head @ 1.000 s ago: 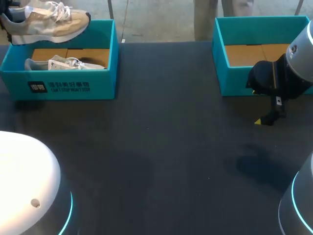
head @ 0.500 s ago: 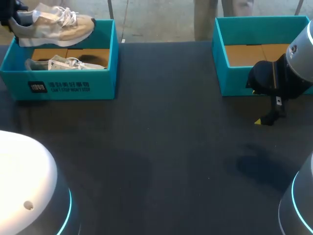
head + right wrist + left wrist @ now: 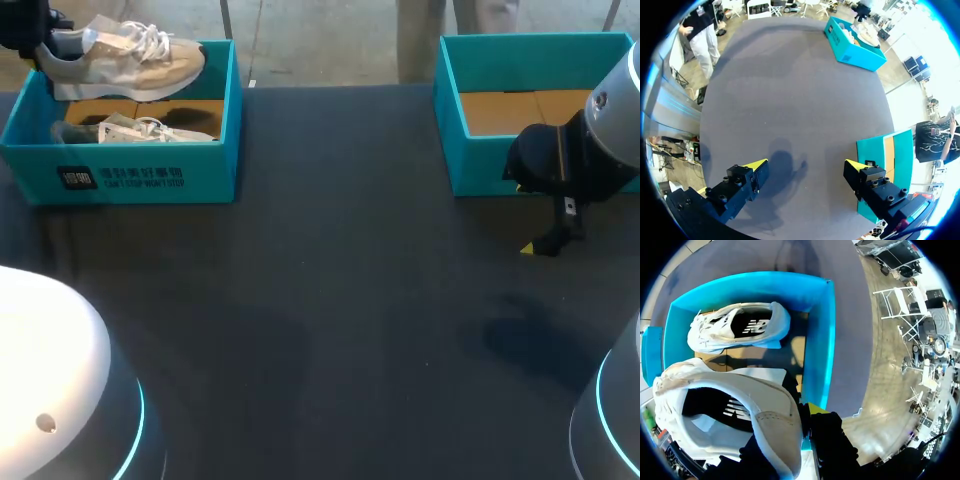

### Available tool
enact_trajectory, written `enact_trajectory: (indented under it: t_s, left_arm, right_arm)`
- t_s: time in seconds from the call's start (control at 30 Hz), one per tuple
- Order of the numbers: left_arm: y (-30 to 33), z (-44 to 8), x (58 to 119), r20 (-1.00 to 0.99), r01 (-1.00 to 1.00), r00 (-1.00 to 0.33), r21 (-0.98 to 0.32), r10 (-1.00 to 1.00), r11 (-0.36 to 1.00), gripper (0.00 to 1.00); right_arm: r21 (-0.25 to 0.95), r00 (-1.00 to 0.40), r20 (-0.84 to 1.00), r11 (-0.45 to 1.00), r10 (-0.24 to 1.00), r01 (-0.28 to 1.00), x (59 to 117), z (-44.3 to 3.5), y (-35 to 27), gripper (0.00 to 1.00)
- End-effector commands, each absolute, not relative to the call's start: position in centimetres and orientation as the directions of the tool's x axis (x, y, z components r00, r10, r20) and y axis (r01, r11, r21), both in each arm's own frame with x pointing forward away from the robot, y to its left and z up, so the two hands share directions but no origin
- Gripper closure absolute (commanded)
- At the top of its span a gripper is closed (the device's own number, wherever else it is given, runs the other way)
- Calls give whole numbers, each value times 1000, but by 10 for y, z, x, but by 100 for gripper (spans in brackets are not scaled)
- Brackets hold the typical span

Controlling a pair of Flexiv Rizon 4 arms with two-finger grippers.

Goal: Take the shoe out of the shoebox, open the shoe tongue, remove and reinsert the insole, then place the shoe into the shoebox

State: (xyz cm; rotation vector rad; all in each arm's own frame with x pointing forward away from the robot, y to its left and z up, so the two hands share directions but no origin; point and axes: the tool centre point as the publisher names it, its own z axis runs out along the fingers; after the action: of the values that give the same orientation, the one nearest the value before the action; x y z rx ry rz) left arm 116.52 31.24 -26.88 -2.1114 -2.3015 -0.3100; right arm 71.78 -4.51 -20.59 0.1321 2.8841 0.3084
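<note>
Beneath held shoe (image 3: 125, 65), second shoe (image 3: 135, 130) fills shoebox (image 3: 140, 180).

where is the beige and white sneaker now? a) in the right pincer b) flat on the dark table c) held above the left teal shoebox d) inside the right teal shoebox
c: the left pincer holds the beige and white sneaker by its heel above the left teal shoebox.

left arm (image 3: 50, 370): reaches to far-left corner, wrist raised | left hand (image 3: 797, 432): fingers clamped on heel of shoe (image 3: 730, 415), holding it aloft | right arm (image 3: 615, 130): in from right, wrist angled down | right hand (image 3: 806, 165): fingers spread wide, yellow tips pointing down, hovering over table (image 3: 790, 90)
</note>
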Motion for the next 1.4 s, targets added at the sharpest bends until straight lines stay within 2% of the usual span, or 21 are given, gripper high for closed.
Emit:
enact_trajectory:
  t_s: [0.03,1.4]
  left_arm:
    - [311,-275,1174,138,987,-98,141,986,79,100]
    - [285,-351,1197,168,989,-65,139,984,42,100]
  right_arm:
    - [217,-967,-226,974,115,65,718,-207,-45,0]
    - [217,-967,-226,974,115,65,718,-207,-45,0]
